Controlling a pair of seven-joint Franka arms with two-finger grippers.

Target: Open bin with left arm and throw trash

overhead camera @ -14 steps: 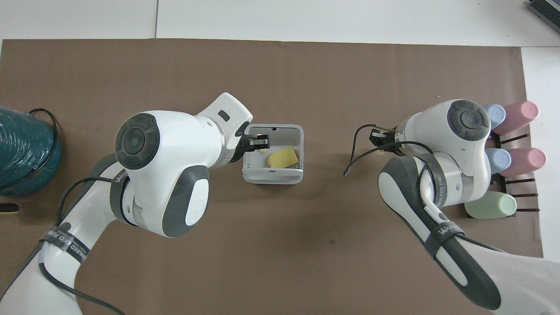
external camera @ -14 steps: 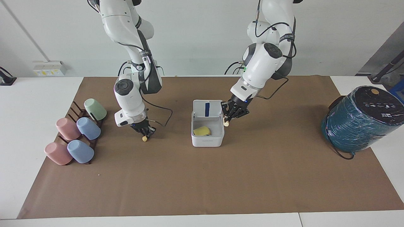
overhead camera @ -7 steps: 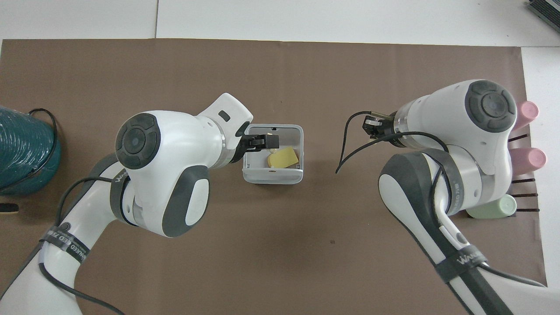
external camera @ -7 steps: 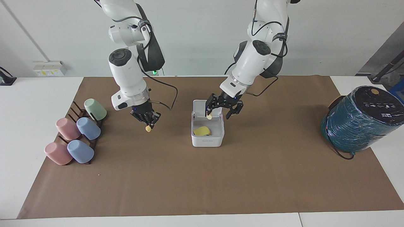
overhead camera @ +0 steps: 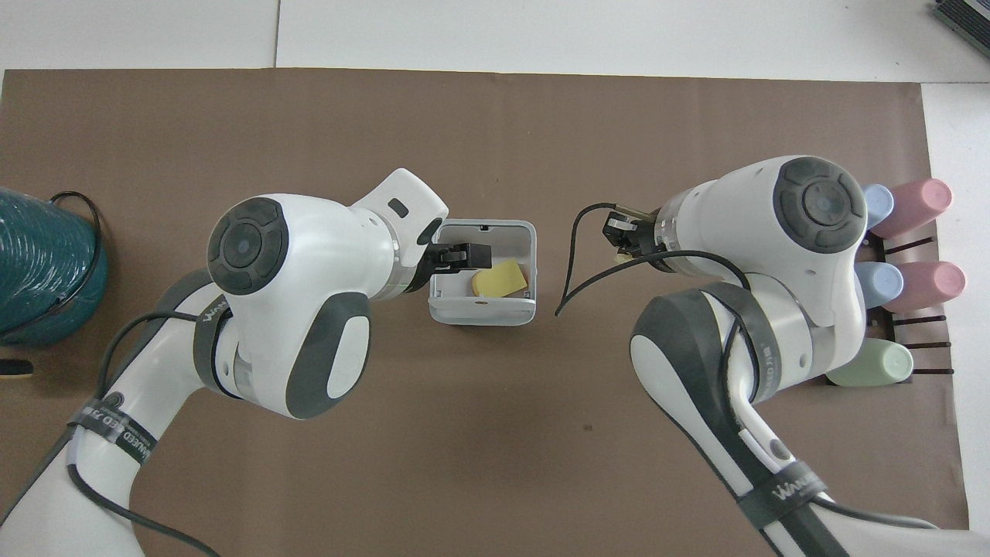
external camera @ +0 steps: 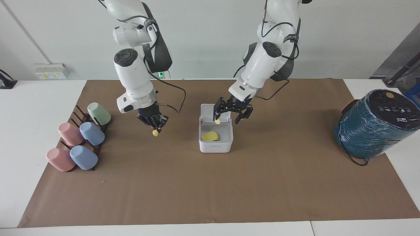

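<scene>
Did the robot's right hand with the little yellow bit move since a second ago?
Yes. The right gripper, shut on a small orange-yellow lump, has risen off the brown mat and shifted slightly toward the white square bin, away from the pastel cups.

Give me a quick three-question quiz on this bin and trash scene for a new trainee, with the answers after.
1. True or false: the bin has its lid open.
2. Multiple choice: the left gripper is over A) the cup rack, B) the bin, C) the teal cylinder.
3. Fill in: the right gripper holds a small orange-yellow ____ over the brown mat.

Key: 1 true, with a pale yellow piece lying inside. 2 B, with a small yellow lump at one of its fingers. 3 scrap.
</scene>
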